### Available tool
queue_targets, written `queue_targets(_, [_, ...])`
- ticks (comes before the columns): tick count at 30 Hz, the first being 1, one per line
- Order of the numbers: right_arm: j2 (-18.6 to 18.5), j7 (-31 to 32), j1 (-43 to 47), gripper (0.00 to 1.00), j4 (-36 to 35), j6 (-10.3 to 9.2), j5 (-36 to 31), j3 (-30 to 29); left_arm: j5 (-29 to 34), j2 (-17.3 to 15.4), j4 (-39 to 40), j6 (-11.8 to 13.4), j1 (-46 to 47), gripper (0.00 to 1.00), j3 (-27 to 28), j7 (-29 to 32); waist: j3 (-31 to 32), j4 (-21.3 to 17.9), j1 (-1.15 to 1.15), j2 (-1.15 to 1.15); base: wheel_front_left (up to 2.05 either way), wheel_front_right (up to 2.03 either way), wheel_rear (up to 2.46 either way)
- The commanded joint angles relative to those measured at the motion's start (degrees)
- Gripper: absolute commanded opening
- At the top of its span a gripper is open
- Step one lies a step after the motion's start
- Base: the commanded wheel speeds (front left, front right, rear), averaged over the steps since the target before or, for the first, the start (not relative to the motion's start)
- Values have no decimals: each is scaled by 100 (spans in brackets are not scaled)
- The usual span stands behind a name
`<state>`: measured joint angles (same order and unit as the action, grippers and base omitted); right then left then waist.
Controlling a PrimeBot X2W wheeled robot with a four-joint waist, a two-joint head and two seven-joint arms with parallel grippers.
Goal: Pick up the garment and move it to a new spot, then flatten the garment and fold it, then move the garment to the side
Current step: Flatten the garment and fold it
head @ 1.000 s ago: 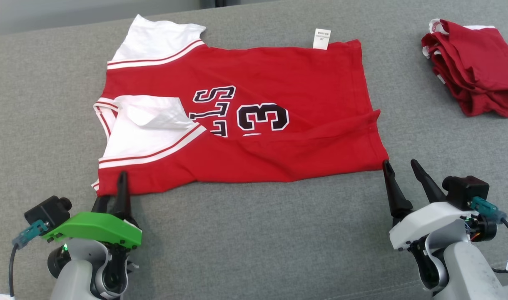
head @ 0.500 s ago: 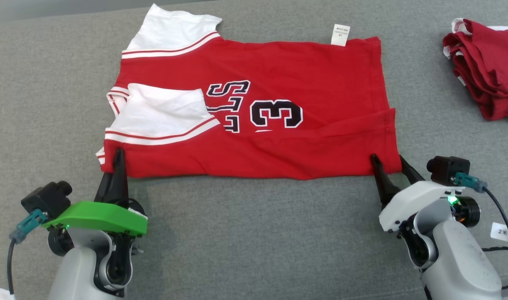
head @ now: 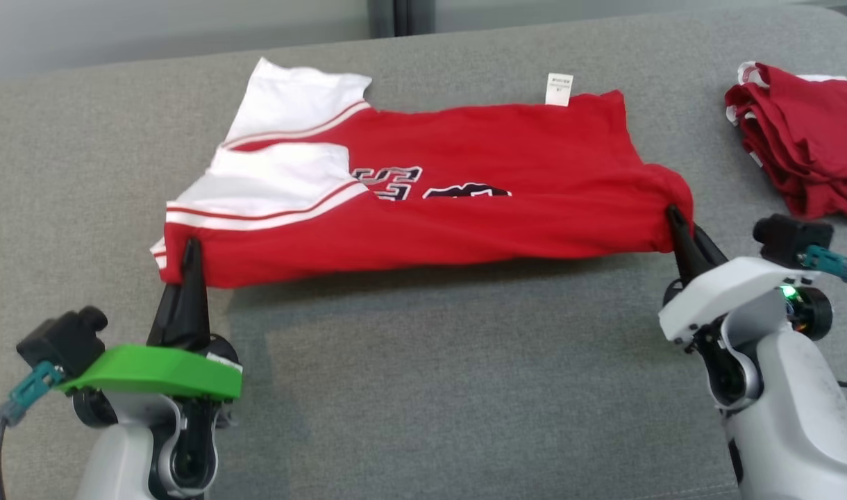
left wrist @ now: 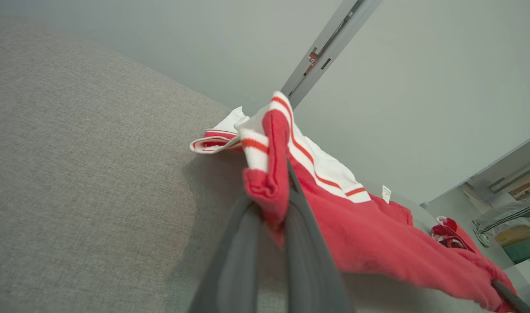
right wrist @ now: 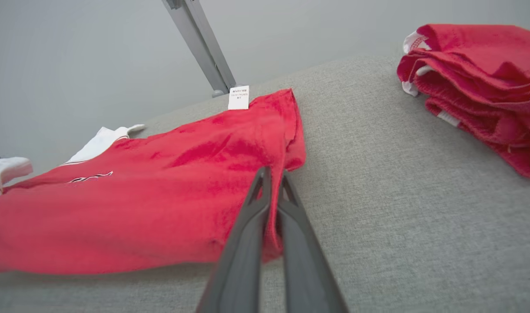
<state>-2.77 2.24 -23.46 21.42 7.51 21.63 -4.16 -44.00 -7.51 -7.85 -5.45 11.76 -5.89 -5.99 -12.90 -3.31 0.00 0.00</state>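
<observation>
Left gripper fully closed, pinching the near left corner of the red jersey at its shoulder end; in the left wrist view, cloth is bunched between the two dark fingers. Right gripper also closed, fingers together on the near right corner at the hem; the right wrist view shows red fabric clamped between them. Both corners are raised, so the near edge hangs stretched between the grippers, clear of the grey padded surface, with a shadow band on the surface just under it. The far edge of the jersey lies on the surface. The jersey spans left to right across the middle, neck end to the left. White sleeve with red stripes on top at the left, a second white sleeve sticking out at the far left. Black-and-white print near the centre, only its far part visible over the raised fold. White label at the far edge, right of centre. Pile of red clothes at far right, well apart from the jersey. Pale wall and a grey post beyond the far edge.
</observation>
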Motion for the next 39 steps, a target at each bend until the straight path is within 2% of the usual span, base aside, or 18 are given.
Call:
queue_targets(1, [-26, 112, 243, 0, -147, -5, 16, -103, -39, -28, 126, 49, -179, 0, -3, 25, 132, 11, 0, 0, 0, 0, 0])
queue_targets(10, [-27, 813, 1640, 0, -1347, -7, 98, -500, -144, 87, 709, 374, -1494, 0, -71, 143, 269, 29, 0, 0, 0, 0, 0])
queue_targets(18, [-29, 712, 2165, 0, -1422, -7, 228, -527, -122, 186, 522, 466, -1999, 0, -300, 178, 206, 1, 0, 0, 0, 0, 0])
queue_targets(19, [-28, 686, 2170, 11, -1382, -7, 192, -523, -79, 172, 474, 477, -2001, 0, -326, 183, 204, -2, 0, 0, 0, 0, 0])
queue_targets(20, [-28, 647, 2167, 40, -1349, -7, 99, -509, -24, 152, 424, 495, -2000, 11, -345, 149, 205, -5, 0, 0, 0, 0, 0])
queue_targets(21, [-29, 619, 2163, 66, -1315, -7, 22, -493, -15, 152, 378, 501, -2003, 44, -359, 135, 208, -8, 0, 0, 0, 0, 0])
queue_targets(22, [-28, 605, 2170, 100, -1276, -7, -90, -482, 8, 149, 324, 509, -2008, 100, -368, 125, 215, -13, 0, 0, 0, 0, 0])
queue_targets(26, [-21, 467, 2157, 100, -1191, -6, -274, -579, 131, 70, 226, 557, -2061, 100, -383, 42, 264, -40, 0, 0, 0, 0, 0])
queue_targets(31, [-23, 315, 2101, 100, -1266, -6, -370, -741, 464, -233, 322, 605, -1962, 100, -389, -11, 301, -77, 0, 0, 0, 0, 0])
queue_targets(39, [-24, 202, 1629, 100, -1625, -6, -594, -510, 1074, -1194, 833, 421, -685, 100, -460, 658, 143, -252, 0, 0, 0, 0, 0])
